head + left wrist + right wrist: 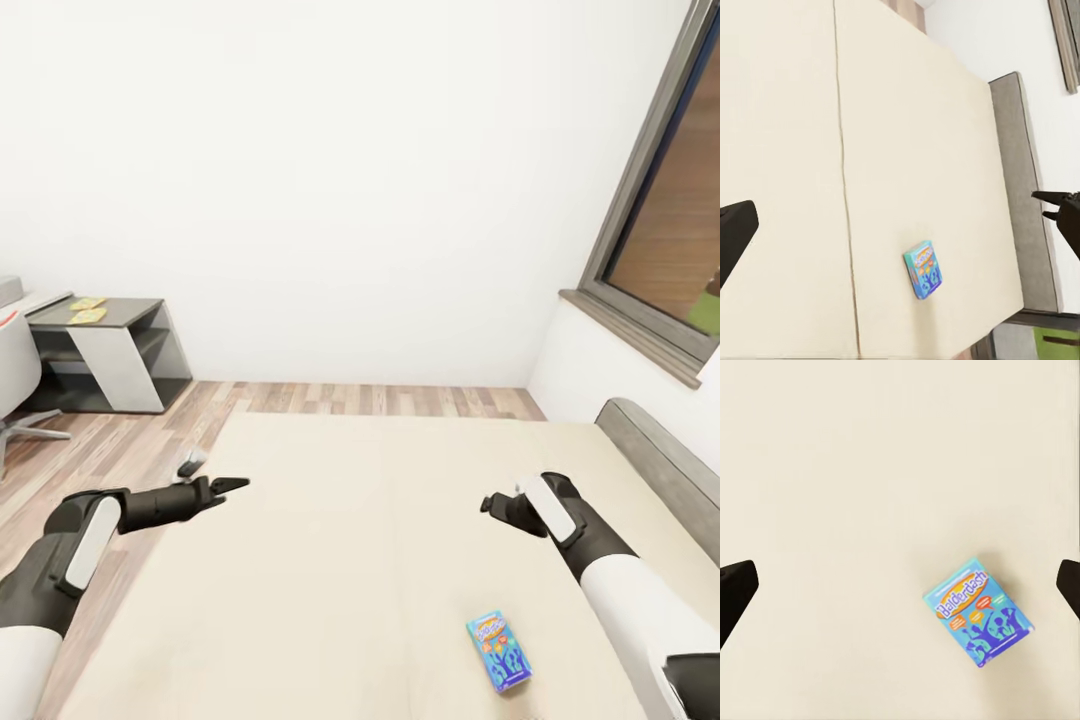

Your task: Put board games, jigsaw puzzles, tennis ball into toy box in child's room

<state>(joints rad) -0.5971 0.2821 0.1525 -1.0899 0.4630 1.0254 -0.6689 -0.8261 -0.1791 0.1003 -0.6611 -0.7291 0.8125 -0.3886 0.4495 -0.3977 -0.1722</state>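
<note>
Head view: you're facing the bed (350, 540), a wide cream mattress with a grey headboard (665, 455) on its right. One board game, the small blue cartoon box (499, 652), lies flat on the near right part of the mattress, alone, touching nothing else. Your right tool (495, 505) hovers above the bed, just beyond the box and apart from it. Right wrist view looks straight down on the blue box (978, 612), with the two dark fingertips (735, 592) at opposite edges, so that tool is spread wide and holds nothing. Your left tool (232, 486) hangs over the left edge of the bed, pointing right; left wrist view puts its fingertips (733, 232) far apart, also spread and bare, with the blue box (922, 268) lying between them further off, near the mattress seam. Far left, by the white wall, the dark grey counter (110, 320) carries two yellowish puzzle boards (87, 310) side by side. Part of a swivel chair (15, 360) stands left of it on the wood floor (130, 440). A window (670, 230) sits on the right wall.
</note>
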